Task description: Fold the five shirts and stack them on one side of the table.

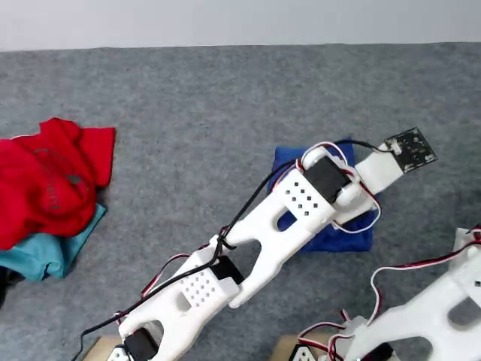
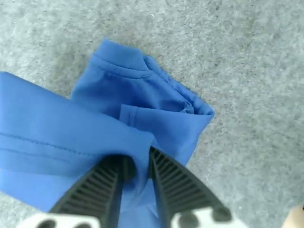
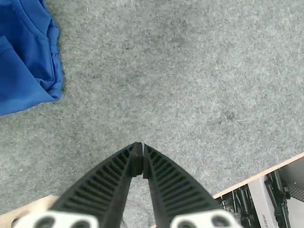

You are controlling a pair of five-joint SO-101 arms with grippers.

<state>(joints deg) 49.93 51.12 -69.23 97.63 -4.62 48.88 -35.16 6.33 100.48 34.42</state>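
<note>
A blue shirt [image 1: 331, 235] lies partly folded on the grey mat right of centre, with the left arm [image 1: 301, 199] stretched over it. In the left wrist view my left gripper [image 2: 137, 159] is shut on a raised fold of the blue shirt [image 2: 142, 90], with cloth pinched between the black fingers. My right gripper [image 3: 140, 148] is shut with nothing in it, hovering over bare mat a short way from the blue shirt's edge [image 3: 23, 61]. The right arm [image 1: 436, 304] sits at the front right corner. A crumpled red shirt [image 1: 45, 180] lies on a teal shirt [image 1: 45, 252] at the far left.
Grey mat [image 1: 195, 120] covers the table, bare across the back and middle. The table's wooden front edge [image 3: 266, 173] runs close behind the right gripper. Cables loop around both arms.
</note>
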